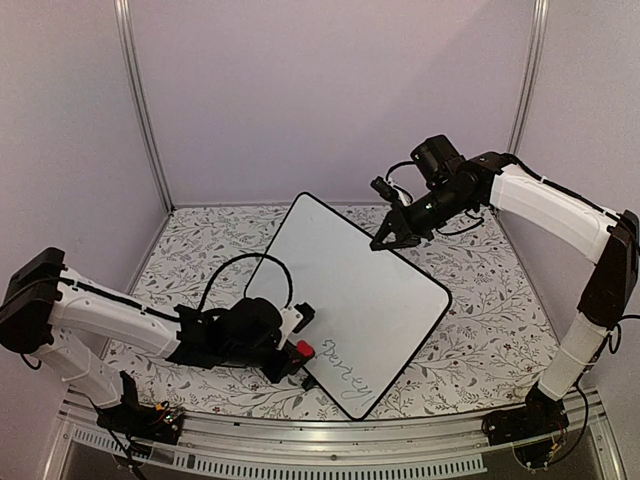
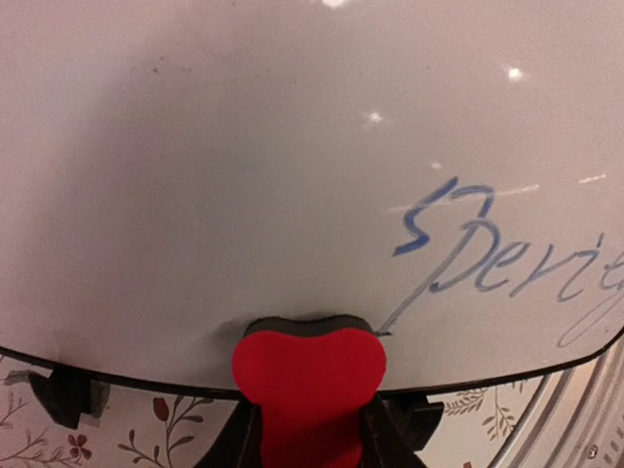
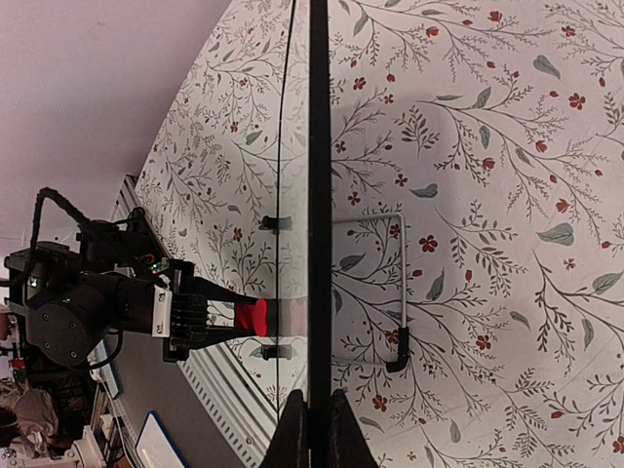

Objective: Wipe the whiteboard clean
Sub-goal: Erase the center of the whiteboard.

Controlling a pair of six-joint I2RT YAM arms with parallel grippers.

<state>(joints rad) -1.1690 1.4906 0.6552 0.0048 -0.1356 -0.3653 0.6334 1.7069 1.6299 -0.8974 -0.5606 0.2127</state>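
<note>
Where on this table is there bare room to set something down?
Bare cloth lies right of the whiteboard, out to the right arm's base, and in the far left corner, between board and wall. Crowded: near left, where the left gripper holds the red eraser at the board's edge.

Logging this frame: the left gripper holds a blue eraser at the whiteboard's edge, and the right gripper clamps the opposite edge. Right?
No: the eraser in the left gripper is red, not blue, as the left wrist view shows. The rest stands.
</note>
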